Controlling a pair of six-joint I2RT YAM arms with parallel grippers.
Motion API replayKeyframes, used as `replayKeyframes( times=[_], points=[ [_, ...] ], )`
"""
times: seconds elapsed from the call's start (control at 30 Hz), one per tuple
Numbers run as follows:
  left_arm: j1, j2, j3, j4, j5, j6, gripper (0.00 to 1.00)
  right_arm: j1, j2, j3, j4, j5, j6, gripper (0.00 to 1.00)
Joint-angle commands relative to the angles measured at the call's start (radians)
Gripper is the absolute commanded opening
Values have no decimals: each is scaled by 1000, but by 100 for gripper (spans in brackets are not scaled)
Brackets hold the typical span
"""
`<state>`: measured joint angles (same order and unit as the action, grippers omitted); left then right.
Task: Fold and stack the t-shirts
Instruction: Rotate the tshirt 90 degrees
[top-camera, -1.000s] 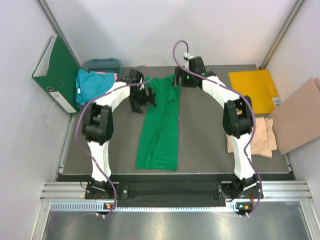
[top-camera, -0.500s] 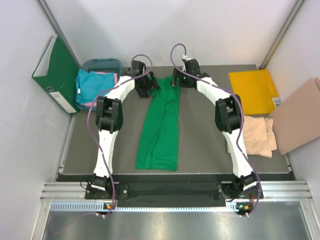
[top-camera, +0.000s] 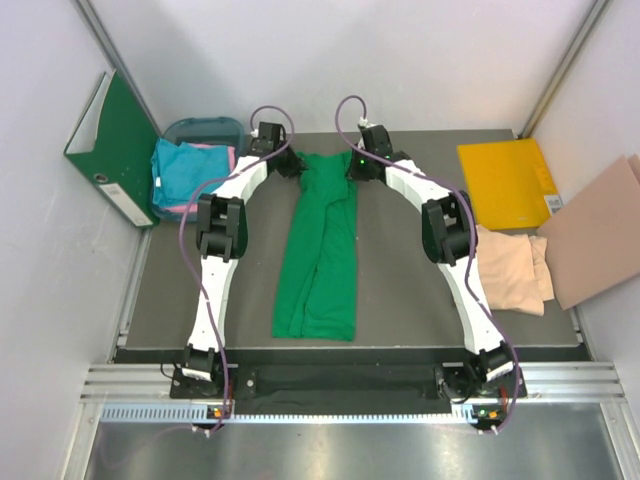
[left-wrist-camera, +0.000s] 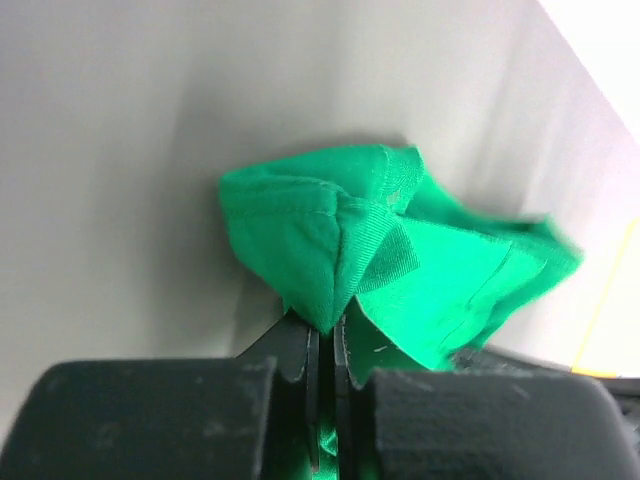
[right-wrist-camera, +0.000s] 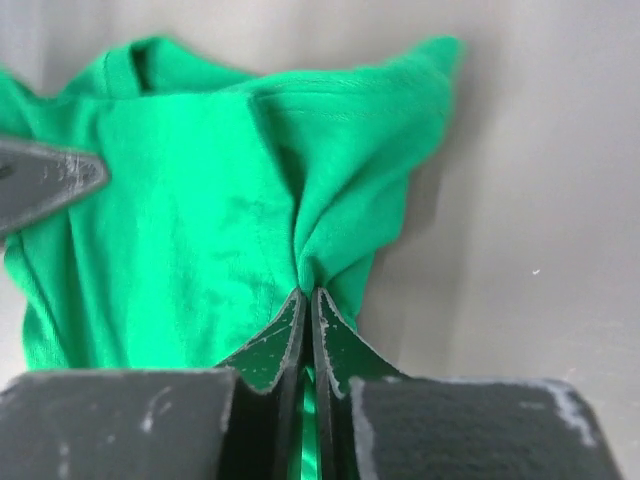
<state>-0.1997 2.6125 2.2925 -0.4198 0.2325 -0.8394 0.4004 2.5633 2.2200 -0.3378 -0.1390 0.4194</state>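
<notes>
**Operator:** State the position of the workpiece.

**Technician:** The green t-shirt (top-camera: 320, 270) lies in the centre of the top view as a narrow strip. Its long axis runs from the upper centre of the frame straight down toward the lower centre.

**Operator:** State the finger condition on each side.

**Technician:** The left gripper (left-wrist-camera: 322, 338) has its fingers pressed together on a bunched fold of green fabric. The right gripper (right-wrist-camera: 307, 305) has its fingers pressed together on a pleat of the same fabric. Both pinch points sit at the upper end of the strip, one at each corner, each on its own side.

**Operator:** Which relation governs the next move?

**Technician:** The whole free length of the shirt lies below the fingers in the top view. Judgement: a fold would carry the held end down along the long axis onto the lower end. Both sides are equally near, so neither leads. Hold the pinch points level, or the strip is likely to skew.

**Operator:** Other shirts?

**Technician:** The beige-peach t-shirt (top-camera: 510, 275) lies at right centre. The teal-blue t-shirt (top-camera: 180, 172) lies at upper left. Both are well apart from the fingers.
</notes>
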Motion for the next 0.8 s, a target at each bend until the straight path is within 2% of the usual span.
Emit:
replayKeyframes(
  times=[0.0, 0.1, 0.13, 0.17, 0.23, 0.27, 0.37, 0.53, 0.57, 0.63, 0.67, 0.73, 0.77],
  points=[
    [2, 37, 91, 148, 8, -61, 0, 20, -21, 4, 19, 11, -16, 0],
    [2, 11, 62, 248, 4, -66, 0, 5, -75, -86, 37, 38, -22, 0],
    [2, 1, 50, 333, 8, -73, 0, 0, -87, -107, 39, 44, -19, 0],
    [2, -8, 42, 366, 11, -79, 5, -6, -106, -146, 42, 48, -18, 0],
    [2, -5, 57, 394, 14, -108, 56, -14, -123, -180, 48, 61, -13, 0],
    [5, 0, 70, 388, 21, -115, 98, -18, -133, -206, 60, 61, -11, 0],
    [8, -44, 49, 357, 59, -110, 99, -23, -126, -195, 60, 68, -11, 0],
    [8, -268, -261, 363, 35, 6, 99, -32, -84, -96, 48, 93, -18, 2],
    [8, -349, -301, 351, 21, 26, 99, -35, -71, -53, 31, 96, -19, 17],
    [8, -429, -398, 264, -51, 100, 99, -41, -75, -33, 11, 108, -27, 36],
    [8, -509, -428, 234, -82, 123, 99, -41, -112, -57, 13, 114, -50, 55],
    [8, -586, -525, 152, -137, 189, 99, -41, -181, -127, 32, 136, -79, 75],
    [8, -656, -556, 118, -175, 198, 99, -43, -268, -225, 60, 162, -88, 93]
  ],
)
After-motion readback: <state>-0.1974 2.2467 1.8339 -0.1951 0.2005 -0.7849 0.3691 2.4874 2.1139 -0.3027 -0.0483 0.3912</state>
